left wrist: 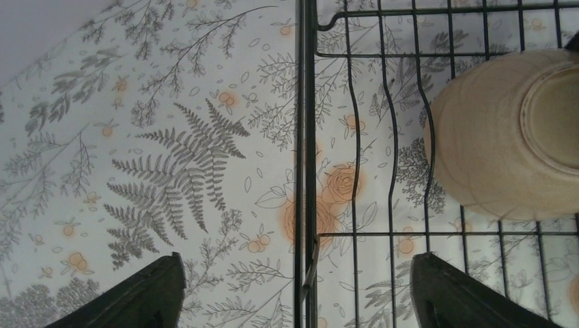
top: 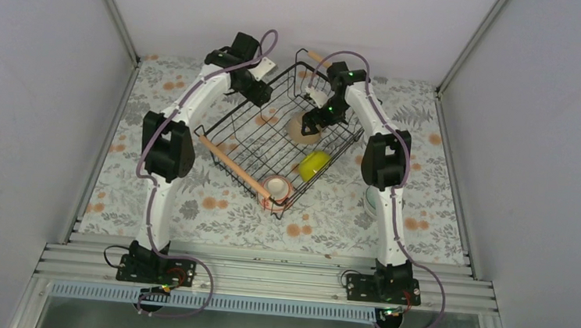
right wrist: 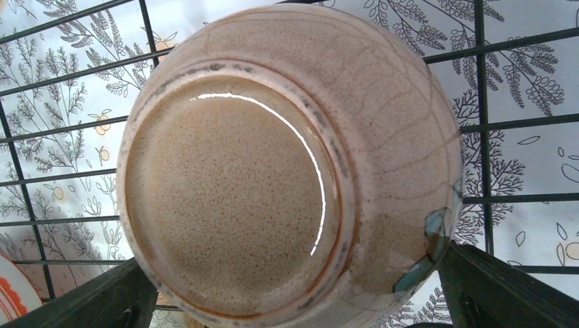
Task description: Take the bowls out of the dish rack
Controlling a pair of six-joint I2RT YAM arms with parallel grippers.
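Currently, you are looking down on a black wire dish rack [top: 254,141] sitting diamond-wise on a floral tablecloth [left wrist: 171,150], with both arms reaching over its far half. Your left gripper [left wrist: 300,297] is hanging with its jaws spread wide and gripping nothing. It is straddling one wire wall of the rack, one side over the bare cloth and the other inside the basket. Your right gripper [right wrist: 297,301] is standing wide open too, its fingers [right wrist: 89,301] sitting on either side of a tan bowl [right wrist: 273,171]. That bowl is lying upside down in the rack, its foot ring facing the wrist camera; you cannot tell whether the fingers are touching it. A yellow-green bowl [top: 313,166] is lying near the rack's right-hand wall. A whitish bowl [top: 277,188] with a red-orange band is sitting in the nearest corner, just beside a wooden handle [top: 232,167].
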